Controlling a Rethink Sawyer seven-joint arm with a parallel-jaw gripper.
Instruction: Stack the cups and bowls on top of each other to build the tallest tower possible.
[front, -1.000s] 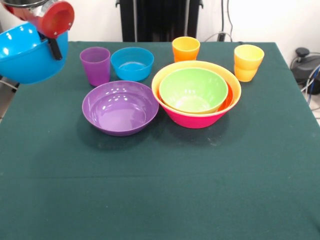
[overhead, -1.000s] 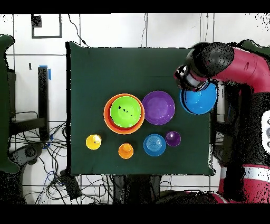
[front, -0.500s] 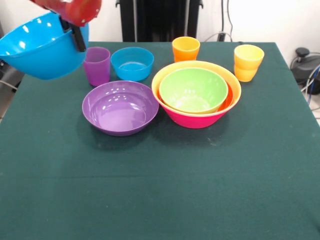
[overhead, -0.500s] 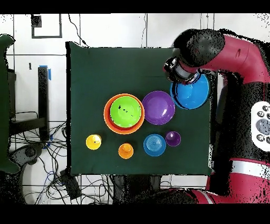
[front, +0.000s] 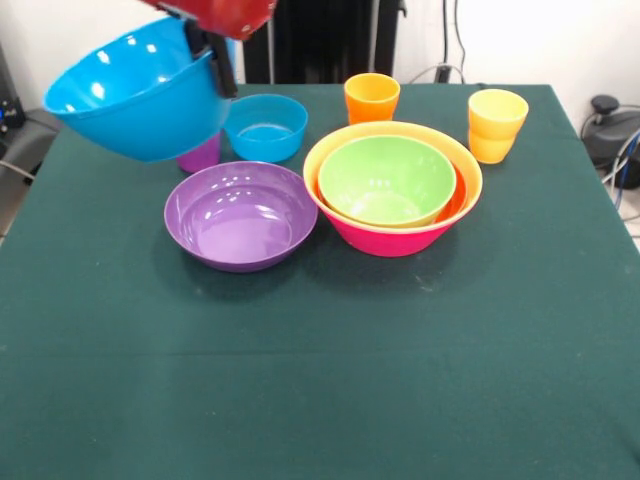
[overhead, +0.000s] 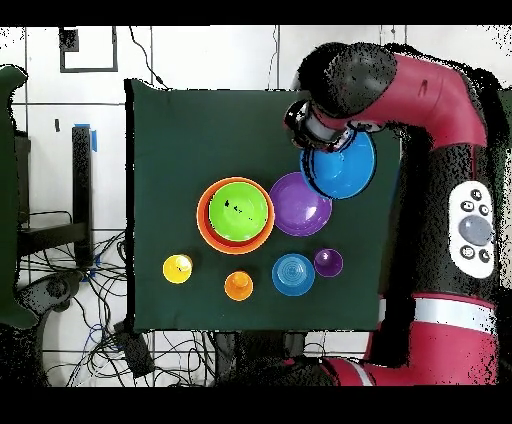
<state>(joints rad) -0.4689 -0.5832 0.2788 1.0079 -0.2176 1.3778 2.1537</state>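
Large glossy blue plastic bowl (front: 140, 92) held aloft, tilted, above the table's corner and partly hiding the purple plastic tumbler (front: 203, 155) in the front view — rim pinched by the gripper (front: 215, 62), closed on the bowl's wall. In the overhead view, same blue bowl (overhead: 339, 166) overlapping the edge of the wide purple plastic bowl (overhead: 300, 203); contact between them hard to judge, probably apart. Nested tower (front: 392, 232): large pink bowl outermost, orange bowl within, green bowl (front: 386, 178) innermost, standing on the dark green tablecloth (front: 400, 370) just beside the purple bowl. Small low blue bowl (front: 265, 127) behind the purple one. Orange tumbler (front: 371, 97) and yellow tumbler (front: 496, 124) upright — well apart, along the far edge.
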